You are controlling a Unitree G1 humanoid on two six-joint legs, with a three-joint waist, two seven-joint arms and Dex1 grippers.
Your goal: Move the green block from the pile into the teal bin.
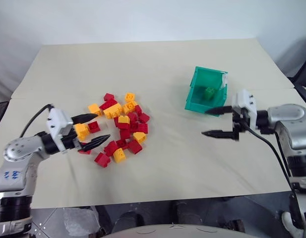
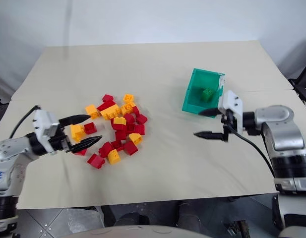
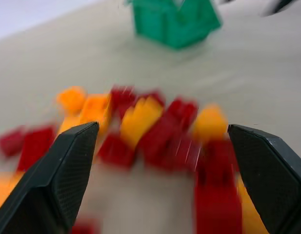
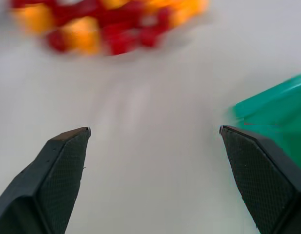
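Both grippers sit well back from the worktop's [image 1: 157, 173] front edge, fingers spread wide, nothing held. Left gripper [image 1: 95, 130] is at the pile's [image 1: 120, 130] left side, one finger above an orange brick, the other just by a red one; cannot tell if touching. Pile of red & yellow-orange bricks lies left of centre. Right gripper [image 1: 216, 122] is just in front of the teal bin [image 1: 195, 94], pointing toward the pile, apart from it. Green block [image 1: 210, 91] lies inside the bin, right of centre on the worktop.
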